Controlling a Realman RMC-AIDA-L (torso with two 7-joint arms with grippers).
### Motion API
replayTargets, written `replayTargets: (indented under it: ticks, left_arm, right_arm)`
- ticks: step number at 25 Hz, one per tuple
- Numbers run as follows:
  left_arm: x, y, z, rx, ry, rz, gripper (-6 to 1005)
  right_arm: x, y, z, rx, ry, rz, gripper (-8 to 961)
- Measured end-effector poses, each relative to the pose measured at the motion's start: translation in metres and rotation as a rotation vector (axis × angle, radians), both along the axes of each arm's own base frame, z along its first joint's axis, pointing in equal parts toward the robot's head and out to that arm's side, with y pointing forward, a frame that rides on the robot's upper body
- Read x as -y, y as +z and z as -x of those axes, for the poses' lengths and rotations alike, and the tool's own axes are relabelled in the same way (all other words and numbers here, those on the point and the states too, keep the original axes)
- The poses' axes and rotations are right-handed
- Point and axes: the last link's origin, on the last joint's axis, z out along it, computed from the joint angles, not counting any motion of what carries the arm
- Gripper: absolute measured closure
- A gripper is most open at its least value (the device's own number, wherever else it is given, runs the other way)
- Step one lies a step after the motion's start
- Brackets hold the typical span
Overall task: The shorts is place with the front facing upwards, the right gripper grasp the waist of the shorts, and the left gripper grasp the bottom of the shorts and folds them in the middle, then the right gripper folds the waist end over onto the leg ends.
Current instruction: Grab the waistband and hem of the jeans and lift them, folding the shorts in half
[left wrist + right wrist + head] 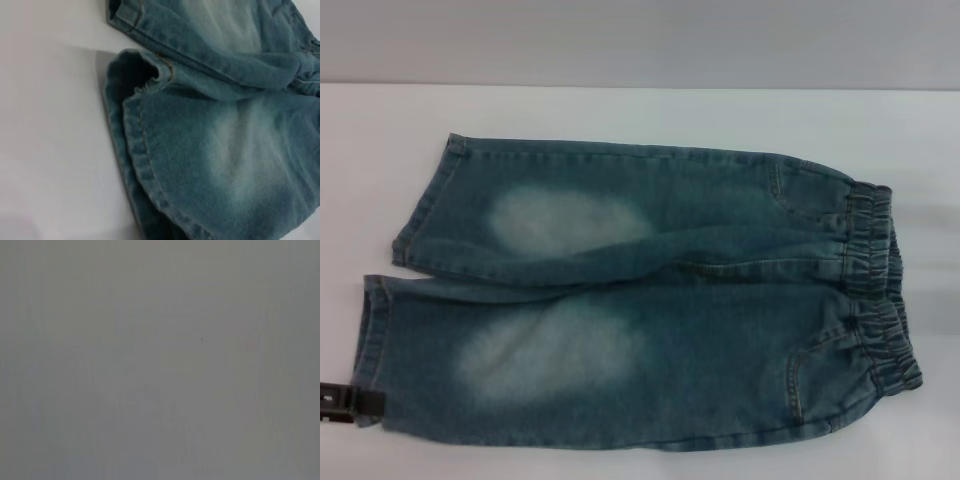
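Observation:
Blue denim shorts (650,300) lie flat on the white table (620,110), front up. Their elastic waist (880,290) points to the right and the two leg hems (380,330) to the left. Pale faded patches mark both legs. A dark part of my left gripper (345,402) shows at the left edge, touching the near leg's hem corner. The left wrist view looks closely at the shorts (215,140) and the open hem of the near leg (135,75). My right gripper is out of view; its wrist view holds only a blank grey surface.
The white table runs back to a grey wall (640,40). Bare table surface (50,150) lies to the left of the leg hems and behind the shorts.

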Motion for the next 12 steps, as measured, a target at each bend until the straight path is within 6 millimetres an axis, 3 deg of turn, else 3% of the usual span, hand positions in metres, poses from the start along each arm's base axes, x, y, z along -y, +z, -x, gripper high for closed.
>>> replayTargets:
  ticks: [12]
  left_arm:
    - [-0.0029,-0.0034,-0.0033,0.004,-0.032,0.000,225]
  right_arm:
    - [0.0005,-0.0003,-0.0006,-0.001,-0.003,0.001,448]
